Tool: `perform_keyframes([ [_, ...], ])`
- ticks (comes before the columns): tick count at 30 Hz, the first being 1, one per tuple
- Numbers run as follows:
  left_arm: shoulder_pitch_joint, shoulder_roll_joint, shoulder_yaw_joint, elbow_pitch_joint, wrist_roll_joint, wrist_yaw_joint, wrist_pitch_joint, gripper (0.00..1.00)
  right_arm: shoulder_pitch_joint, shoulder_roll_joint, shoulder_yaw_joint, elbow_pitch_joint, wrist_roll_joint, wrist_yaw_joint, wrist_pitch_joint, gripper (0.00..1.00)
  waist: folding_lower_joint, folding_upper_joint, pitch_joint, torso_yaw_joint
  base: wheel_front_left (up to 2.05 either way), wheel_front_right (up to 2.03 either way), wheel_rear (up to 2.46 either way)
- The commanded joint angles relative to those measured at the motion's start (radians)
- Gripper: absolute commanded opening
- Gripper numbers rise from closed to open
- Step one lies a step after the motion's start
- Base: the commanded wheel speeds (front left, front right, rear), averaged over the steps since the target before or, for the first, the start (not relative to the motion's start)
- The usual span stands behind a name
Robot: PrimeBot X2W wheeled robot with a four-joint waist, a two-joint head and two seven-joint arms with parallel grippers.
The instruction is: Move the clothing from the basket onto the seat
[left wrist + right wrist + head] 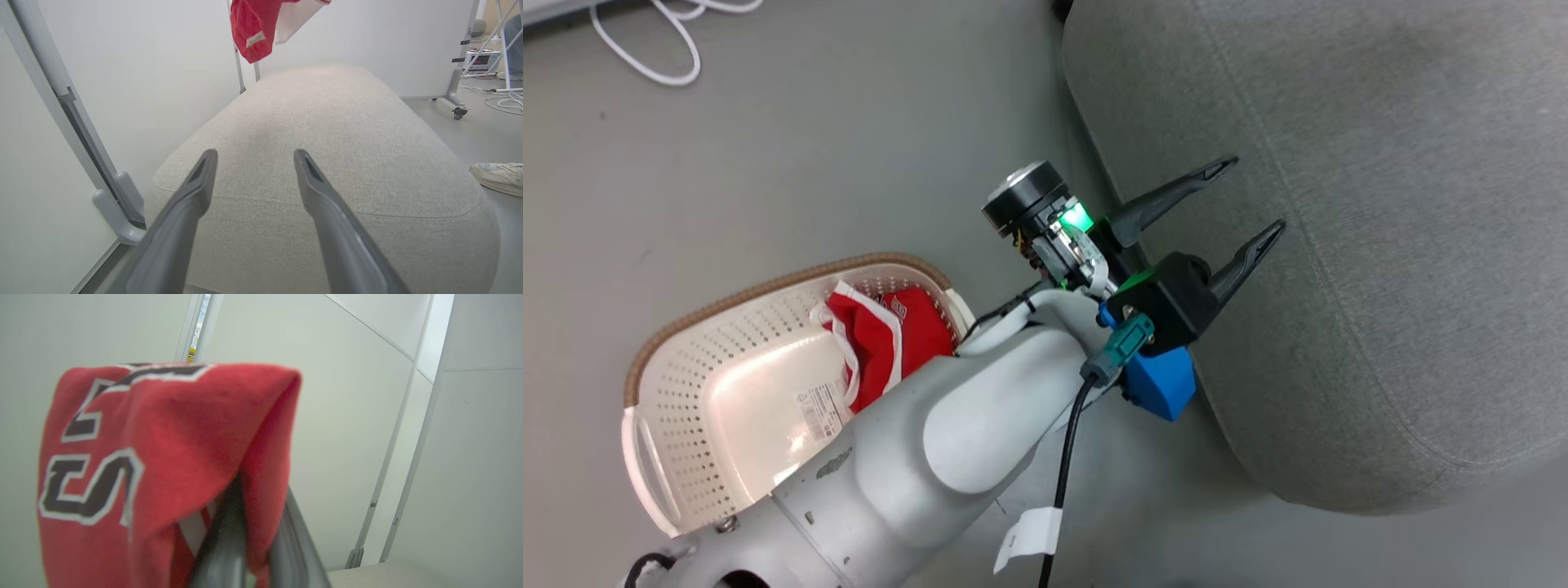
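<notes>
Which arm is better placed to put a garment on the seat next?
Right. The right pincer grips a red garment, which hangs above the seat. The left pincer is open and empty.

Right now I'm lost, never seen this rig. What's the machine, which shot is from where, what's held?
A wheeled robot with two arms. The head view looks down from its head: the left gripper, open and empty, points at the grey seat; a basket on the floor holds one red garment. The other two views look along each gripper's own fingers. In the right wrist view, the right gripper is shut on a lettered garment, held up in the air.
</notes>
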Motion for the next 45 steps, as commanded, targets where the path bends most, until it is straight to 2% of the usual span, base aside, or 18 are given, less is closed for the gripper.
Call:
perform_keyframes([
  [1, -0.029, 0.005, 0.002, -0.004, 0.008, 0.0, 0.004, 1.0, -0.033, -0.015, -0.018, 0.006, 0.009, 0.0, -0.003, 0.0, -0.0001, 0.0, 0.102, 0.031, 0.0, 0.0, 0.0],
  [7, -0.116, 0.008, 0.0, -0.016, 0.037, 0.008, 0.017, 1.0, -0.149, -0.104, -0.133, 0.108, 0.02, 0.0, -0.003, 0.0, -0.0001, 0.0, 0.223, 0.066, 0.0, 0.0, 0.0],
  [11, -0.154, 0.014, -0.001, -0.025, 0.051, 0.013, 0.022, 1.0, -0.176, -0.133, -0.166, 0.206, 0.023, 0.0, -0.003, 0.0, -0.0001, 0.0, 0.275, 0.078, 0.0, 0.0, 0.0],
  [20, -0.174, 0.02, -0.01, -0.028, 0.055, 0.021, 0.022, 1.0, -0.118, -0.079, -0.184, 0.362, 0.017, 0.0, -0.004, 0.0, -0.0001, 0.0, 0.312, 0.088, 0.0, 0.0, 0.0],
  [25, -0.179, 0.021, -0.015, -0.027, 0.049, 0.024, 0.023, 1.0, -0.075, -0.034, -0.165, 0.42, 0.012, 0.0, -0.003, 0.0, -0.0001, 0.0, 0.316, 0.091, 0.0, 0.0, 0.0],
  [32, -0.181, 0.025, -0.02, -0.021, 0.044, 0.027, 0.019, 1.0, -0.037, -0.002, -0.153, 0.467, 0.013, 0.0, -0.003, 0.0, -0.0001, 0.0, 0.315, 0.099, 0.0, 0.0, 0.0],
  [33, -0.178, 0.025, -0.021, -0.02, 0.042, 0.029, 0.018, 1.0, -0.032, 0.001, -0.152, 0.472, 0.015, 0.0, -0.003, 0.02, -0.0001, 0.0, 0.31, 0.099, 0.0, 0.0, 0.0],
  [34, -0.173, 0.026, -0.021, -0.018, 0.039, 0.03, 0.015, 1.0, -0.029, 0.001, -0.152, 0.472, 0.015, 0.0, -0.003, 0.65, -0.0001, 0.0, 0.303, 0.098, 0.0, 0.0, 0.0],
  [35, -0.169, 0.025, -0.021, -0.017, 0.036, 0.031, 0.012, 1.0, -0.022, 0.002, -0.149, 0.473, 0.015, 0.0, -0.003, 1.0, -0.0001, 0.0, 0.296, 0.097, 0.0, 0.0, 0.0],
  [45, -0.108, 0.01, -0.013, 0.0, -0.005, 0.042, -0.018, 1.0, 0.177, 0.016, -0.117, 0.406, -0.017, 0.0, -0.003, 1.0, -0.0001, 0.0, 0.137, 0.096, 0.0, 0.0, 0.0],
])
